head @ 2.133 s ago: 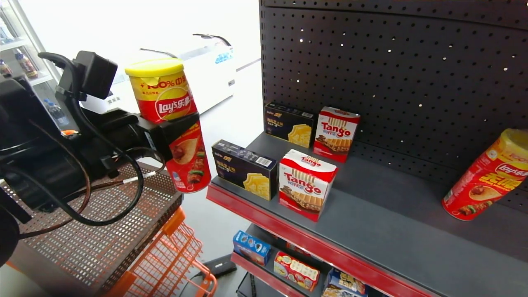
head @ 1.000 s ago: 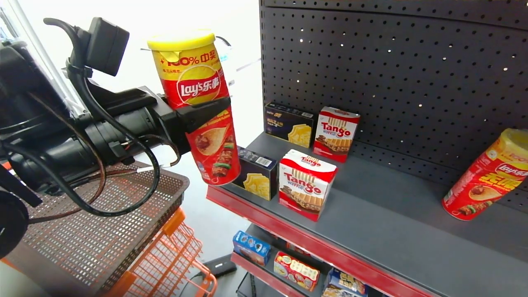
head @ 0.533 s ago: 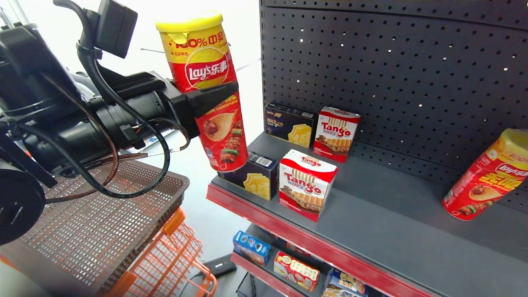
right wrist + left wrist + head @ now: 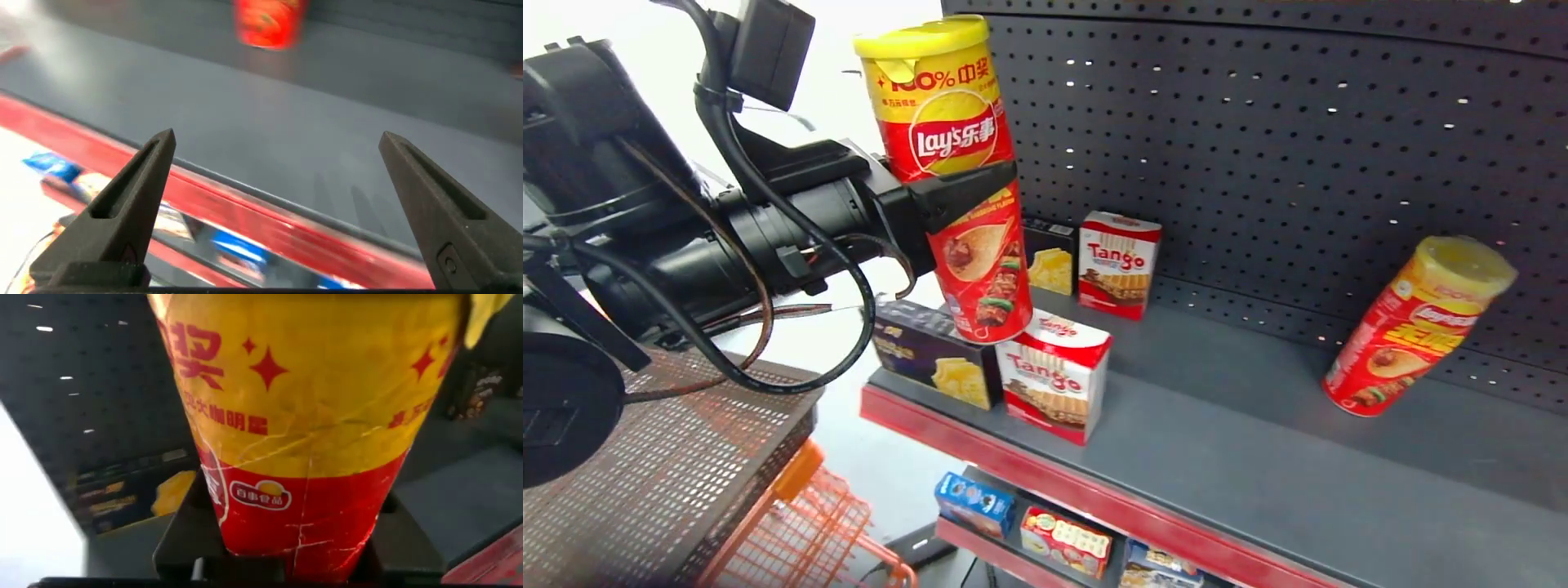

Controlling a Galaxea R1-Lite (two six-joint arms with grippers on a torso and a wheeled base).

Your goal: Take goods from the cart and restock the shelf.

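The left arm has carried the chips canister (image 4: 946, 114) up and across from above the cart toward the shelf (image 4: 1258, 457), so that its base now hangs over the front row of boxes. The head camera has also swung, which is why the shelf goods sit further left in the picture; they have not moved themselves.

At far left, the cart's brown mesh basket (image 4: 645, 474) sits above its orange frame (image 4: 800, 523). The left gripper (image 4: 960, 192) has its jaws clamped round the middle of the canister, which stands nearly upright with the yellow lid on top; the left wrist view shows the canister's wall (image 4: 302, 416) squeezed between them.

Below the canister, a dark box (image 4: 931, 359) stands at the shelf's front edge, with a red-and-white wafer box (image 4: 1054, 371) just beside it. Behind these, near the pegboard (image 4: 1258, 122), are another dark box (image 4: 1049, 265) and a second wafer box (image 4: 1117, 261). Well apart to the right, a second chips canister (image 4: 1409, 327) stands upright in front of the pegboard.

The right gripper (image 4: 278, 139) hovers above the shelf's red front edge, jaws spread wide and holding nothing.
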